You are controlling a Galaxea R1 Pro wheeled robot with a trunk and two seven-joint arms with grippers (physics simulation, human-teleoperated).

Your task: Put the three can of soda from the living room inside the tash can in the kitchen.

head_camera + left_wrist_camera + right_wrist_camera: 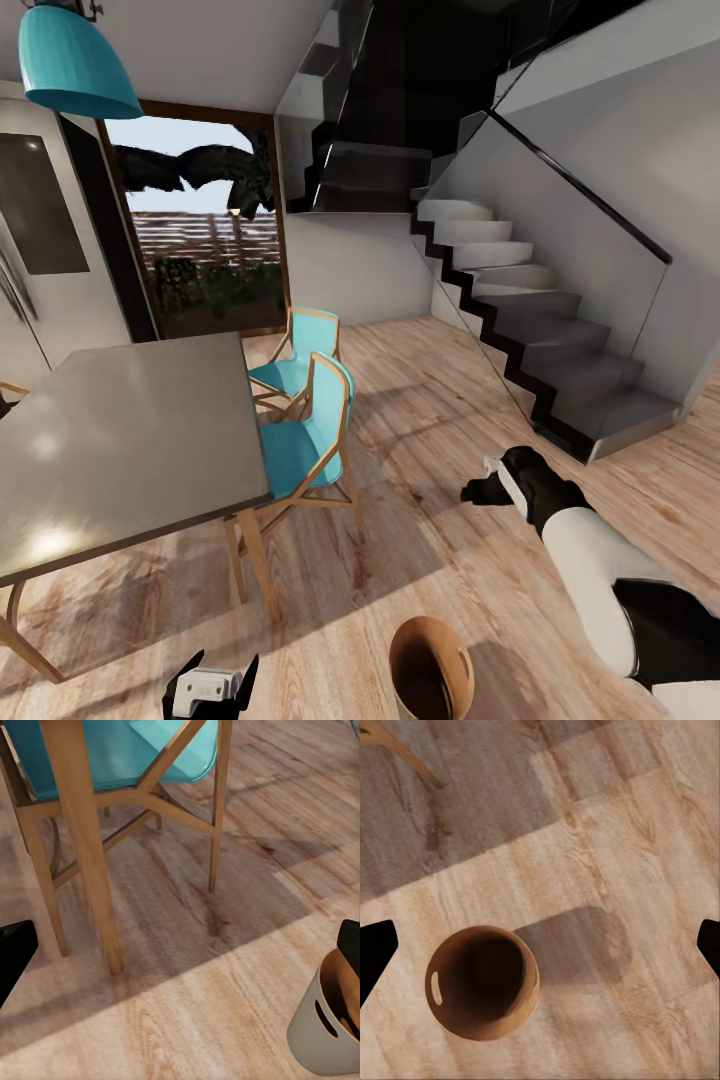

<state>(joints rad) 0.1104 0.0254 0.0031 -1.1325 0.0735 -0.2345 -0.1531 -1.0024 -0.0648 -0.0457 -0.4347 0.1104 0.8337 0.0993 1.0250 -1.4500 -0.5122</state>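
The tash can (430, 668) stands upright on the wood floor close in front of me, grey outside and coppery brown inside. From the right wrist view I look down into the tash can (482, 982); its inside is dark and no can of soda shows there. My right gripper (482, 489) hangs open above the floor, to the right of and beyond the bin, with nothing between its fingers (375, 949). My left gripper (212, 686) is low at the bin's left, open and empty, and the tash can (326, 1024) with its handle slot lies beside one finger. The cans of soda are out of view.
A grey dining table (130, 440) with wooden legs fills the left, with two teal chairs (305, 440) along its right side. A staircase (540, 340) with a glass rail rises at the right. A glass door (200, 230) and a teal lamp (75, 65) are behind.
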